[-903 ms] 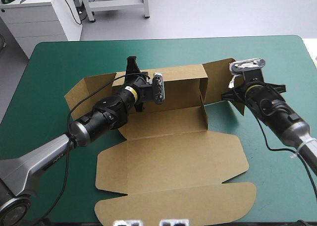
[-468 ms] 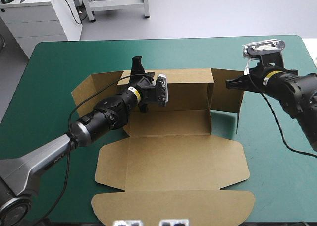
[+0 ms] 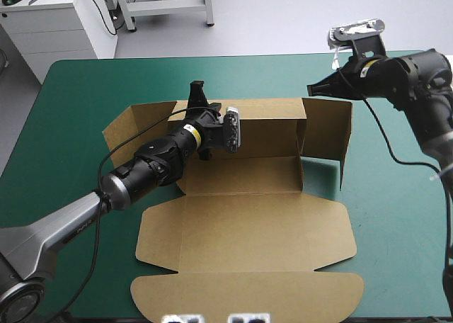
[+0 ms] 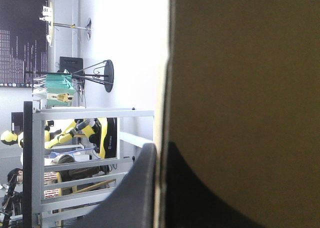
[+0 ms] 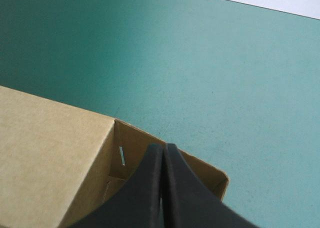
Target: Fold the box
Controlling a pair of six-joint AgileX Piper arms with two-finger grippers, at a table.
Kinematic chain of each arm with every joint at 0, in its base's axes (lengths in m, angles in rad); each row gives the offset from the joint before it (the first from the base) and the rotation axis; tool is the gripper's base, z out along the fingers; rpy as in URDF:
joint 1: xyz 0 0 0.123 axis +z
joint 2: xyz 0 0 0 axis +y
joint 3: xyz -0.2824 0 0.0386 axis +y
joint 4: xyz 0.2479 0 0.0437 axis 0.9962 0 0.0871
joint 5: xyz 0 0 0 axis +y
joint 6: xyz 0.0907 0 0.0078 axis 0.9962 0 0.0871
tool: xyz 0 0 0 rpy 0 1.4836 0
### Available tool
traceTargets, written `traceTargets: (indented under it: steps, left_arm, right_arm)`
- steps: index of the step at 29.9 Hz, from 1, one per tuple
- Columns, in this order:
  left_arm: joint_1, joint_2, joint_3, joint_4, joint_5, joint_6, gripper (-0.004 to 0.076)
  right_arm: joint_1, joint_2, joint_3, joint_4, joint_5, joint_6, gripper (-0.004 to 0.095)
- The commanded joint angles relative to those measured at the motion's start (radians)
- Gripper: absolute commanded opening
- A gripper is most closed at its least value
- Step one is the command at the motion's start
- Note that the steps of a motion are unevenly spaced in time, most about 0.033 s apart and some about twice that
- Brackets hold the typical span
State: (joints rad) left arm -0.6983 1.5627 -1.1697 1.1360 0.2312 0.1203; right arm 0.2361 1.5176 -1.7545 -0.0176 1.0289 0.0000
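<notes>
Box [image 3: 241, 217]: mid-table on the teal-green cover [image 3: 92, 82], back wall [image 3: 265, 125] raised, lid [image 3: 248, 295] flat toward the near edge
Left gripper [image 3: 196, 96]: pinching the back wall, unmoved
Right gripper [image 3: 316, 89]: fingers pressed together, empty, now lifted clear of the right flap [image 3: 325, 128]
Meaning: flap stands unaided, tucking probably remains

Bright, even light falls from above on the teal-green covered surface [image 3: 85, 125] in the high view, with no glare and only soft shadows. A darker patch lies on the cover just beside the upright end wall [image 3: 329, 128] of the partly folded brown cardboard box [image 3: 248, 224]. In the left wrist view the brown board [image 4: 250, 63] stands in deep shade, and the room beyond it is clearly visible. In the right wrist view 1 broad face [image 5: 45, 158] of the box is lit pale, and the pocket beside it is dim.
</notes>
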Motion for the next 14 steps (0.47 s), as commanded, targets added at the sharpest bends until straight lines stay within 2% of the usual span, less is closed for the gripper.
traceTargets:
  steps: [1,6,11,14]
  left_arm:
    - [-0.003,-0.048,-0.029,0.022,-0.033,-0.018,-0.0008]
    - [-0.003,-0.048,-0.029,0.018,-0.029,-0.018,-0.0008]
    - [-0.003,-0.048,-0.029,0.018,-0.029,-0.018,-0.0008]
    - [-0.003,-0.048,-0.029,0.018,-0.031,-0.018,-0.0008]
  right_arm:
    - [-0.006,0.069,-0.147,-0.002,0.029,-0.010,-0.0020]
    - [-0.006,0.222,-0.327,0.018,0.129,-0.005,-0.0020]
    - [-0.069,0.333,-0.441,0.180,0.135,0.000,-0.0020]
    - [-0.125,0.398,-0.484,0.260,0.195,0.000,-0.0020]
